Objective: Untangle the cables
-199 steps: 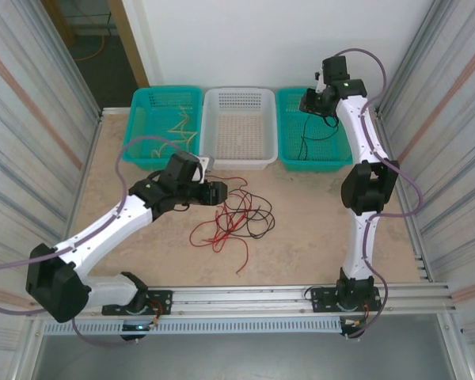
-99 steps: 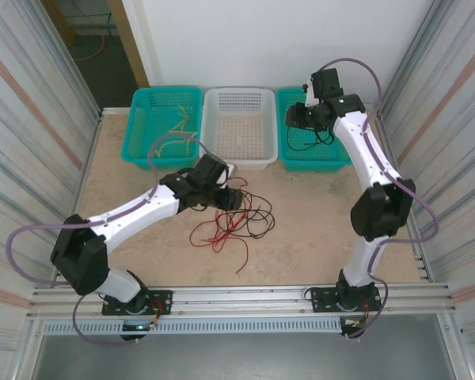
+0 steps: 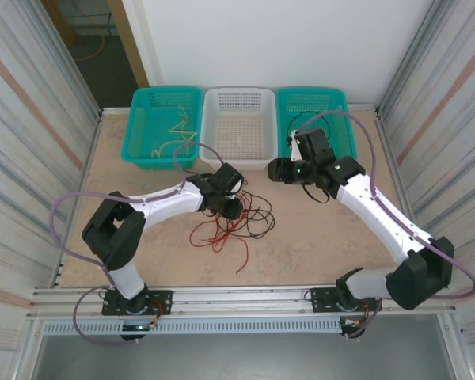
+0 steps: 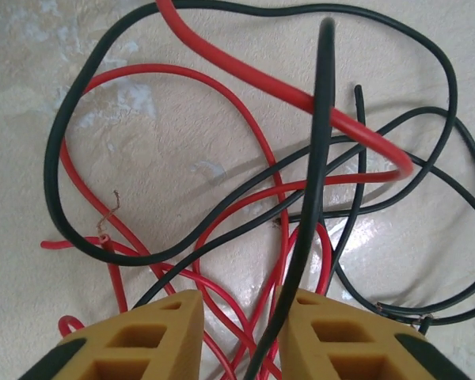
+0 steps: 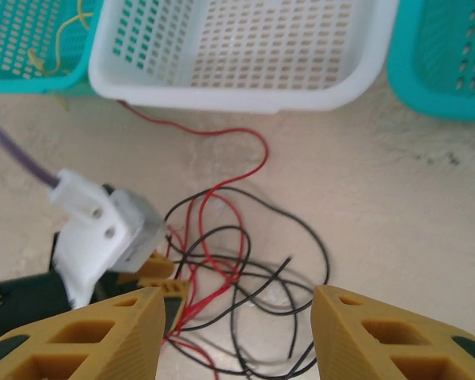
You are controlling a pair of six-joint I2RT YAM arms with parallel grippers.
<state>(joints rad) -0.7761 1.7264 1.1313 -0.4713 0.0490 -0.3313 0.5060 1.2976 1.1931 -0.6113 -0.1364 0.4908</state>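
Note:
The cables (image 3: 239, 218) lie as a loose tangle of red and black wire on the table's middle. My left gripper (image 3: 230, 207) is down on the tangle's upper left. In the left wrist view its yellow fingers (image 4: 142, 340) stand a narrow gap apart, open. A black cable (image 4: 317, 158) runs between them along the right finger, with red cable (image 4: 261, 75) loops under it. My right gripper (image 3: 275, 170) hangs open above the tangle's upper right. The right wrist view has the tangle (image 5: 237, 261) between its wide fingers (image 5: 103, 336), nothing held.
Three baskets line the far edge: a teal one (image 3: 142, 134) with pale yellow cables (image 3: 178, 131), a white one (image 3: 239, 93), and a teal one (image 3: 332, 107) on the right. A red strand (image 5: 222, 131) runs up to the white basket (image 5: 245, 87).
My left arm has reached right onto the tangle and its jaws have narrowed. My right arm has swung down from the right teal basket toward the tangle, jaws a little wider.

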